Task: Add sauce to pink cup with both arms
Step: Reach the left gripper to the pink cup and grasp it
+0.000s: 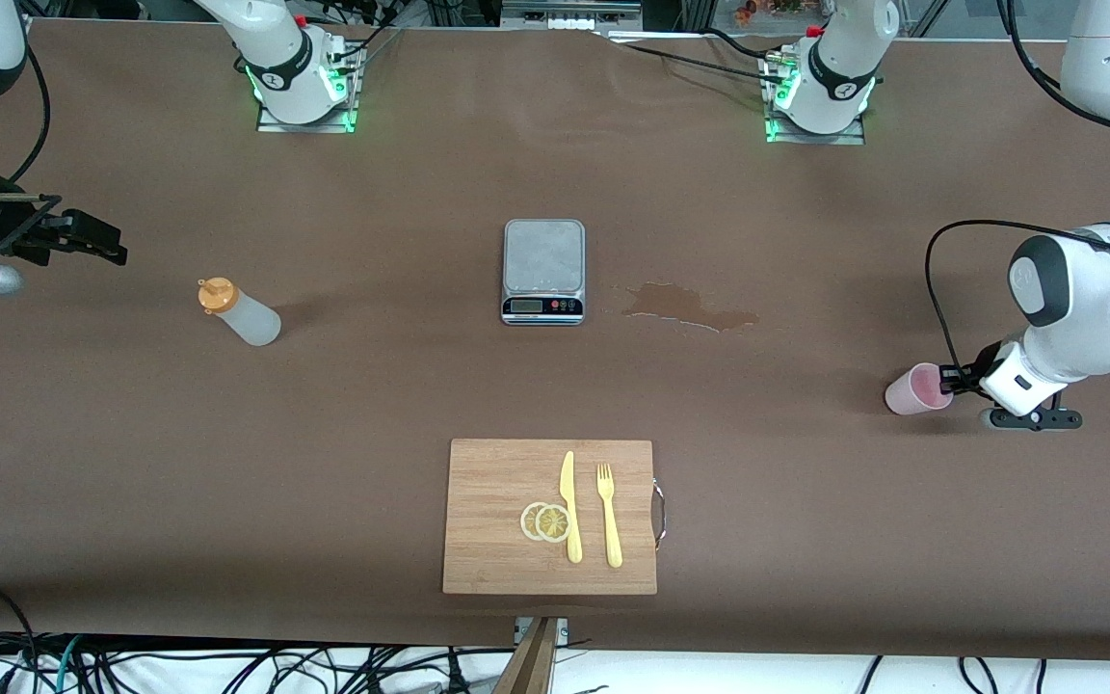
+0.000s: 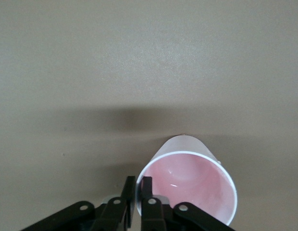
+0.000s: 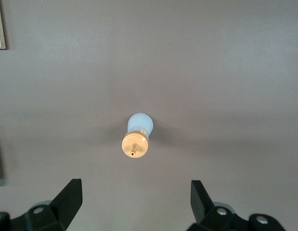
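The pink cup [image 1: 913, 392] is at the left arm's end of the table, upright with its mouth up. In the left wrist view the left gripper [image 2: 139, 182] is shut on the cup's rim [image 2: 187, 185], one finger inside and one outside. The sauce bottle [image 1: 239, 311], whitish with an orange cap, stands upright toward the right arm's end. My right gripper [image 1: 97, 241] is open and empty, up in the air beside the bottle. In the right wrist view the bottle [image 3: 138, 132] sits ahead of the right gripper [image 3: 134, 184], apart from the fingers.
A grey scale [image 1: 543, 253] sits mid-table. A wet stain [image 1: 690, 306] lies beside it toward the left arm's end. A wooden cutting board [image 1: 492, 520] nearer the camera holds a yellow knife [image 1: 569, 506], a fork [image 1: 609, 516] and lemon slices [image 1: 545, 521].
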Action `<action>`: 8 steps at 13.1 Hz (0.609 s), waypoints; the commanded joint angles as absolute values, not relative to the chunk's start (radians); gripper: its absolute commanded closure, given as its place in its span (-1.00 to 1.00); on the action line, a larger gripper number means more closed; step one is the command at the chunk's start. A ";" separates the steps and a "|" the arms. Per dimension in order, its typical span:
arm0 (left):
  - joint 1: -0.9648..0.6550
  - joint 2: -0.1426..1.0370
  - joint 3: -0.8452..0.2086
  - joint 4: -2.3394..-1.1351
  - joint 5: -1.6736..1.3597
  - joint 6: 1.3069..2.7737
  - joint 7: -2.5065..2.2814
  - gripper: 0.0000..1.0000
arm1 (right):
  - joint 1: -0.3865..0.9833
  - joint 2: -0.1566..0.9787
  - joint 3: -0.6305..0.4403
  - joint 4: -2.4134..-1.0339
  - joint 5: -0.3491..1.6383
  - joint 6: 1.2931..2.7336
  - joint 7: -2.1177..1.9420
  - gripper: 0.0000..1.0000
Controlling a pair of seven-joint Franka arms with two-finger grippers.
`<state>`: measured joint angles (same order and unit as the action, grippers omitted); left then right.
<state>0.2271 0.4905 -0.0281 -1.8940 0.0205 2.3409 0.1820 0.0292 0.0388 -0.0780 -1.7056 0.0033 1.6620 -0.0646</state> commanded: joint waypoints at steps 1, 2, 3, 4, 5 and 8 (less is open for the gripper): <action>0.218 0.502 -0.025 -1.864 -0.011 2.335 0.183 0.97 | 0.026 0.040 -0.075 -1.692 0.018 1.646 -0.061 -1.00; 0.215 0.502 -0.025 -1.864 -0.030 2.332 0.183 1.00 | 0.026 0.040 -0.075 -1.692 0.018 1.646 -0.061 -1.00; 0.213 0.502 -0.025 -1.864 -0.046 2.332 0.181 1.00 | 0.026 0.040 -0.075 -1.692 0.018 1.646 -0.061 -1.00; 0.204 0.502 -0.026 -1.862 -0.052 2.330 0.181 1.00 | 0.026 0.040 -0.075 -1.692 0.018 1.646 -0.061 -1.00; 0.201 0.497 -0.028 -1.862 -0.054 2.327 0.181 1.00 | 0.026 0.040 -0.075 -1.692 0.018 1.647 -0.061 -1.00; 0.161 0.489 -0.037 -1.816 -0.130 2.217 0.179 1.00 | 0.026 0.040 -0.075 -1.692 0.018 1.646 -0.061 -1.00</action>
